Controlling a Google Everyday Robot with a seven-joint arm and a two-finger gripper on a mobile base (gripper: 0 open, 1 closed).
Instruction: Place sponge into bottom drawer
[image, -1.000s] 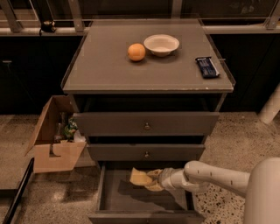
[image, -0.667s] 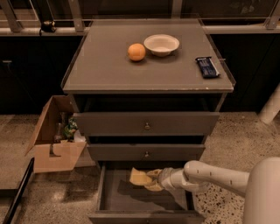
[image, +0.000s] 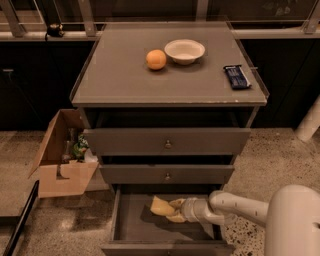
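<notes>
With the gripper (image: 174, 210) clamped on the pale yellow wavy-edged sponge (image: 160, 206) inside the open grey bottom drawer (image: 131, 223), lower it near the floor, right of centre, before you release.

The setting reads as a robot test area in an office or lab building: speckled terrazzo floor (image: 280, 150), a grey drawer cabinet (image: 150, 85) before dark glazed panels, and an open cardboard box (image: 65, 177) on the floor. The gripper (image: 175, 210) sits inside the open bottom drawer (image: 134, 222), clasping the sponge (image: 160, 206).
</notes>
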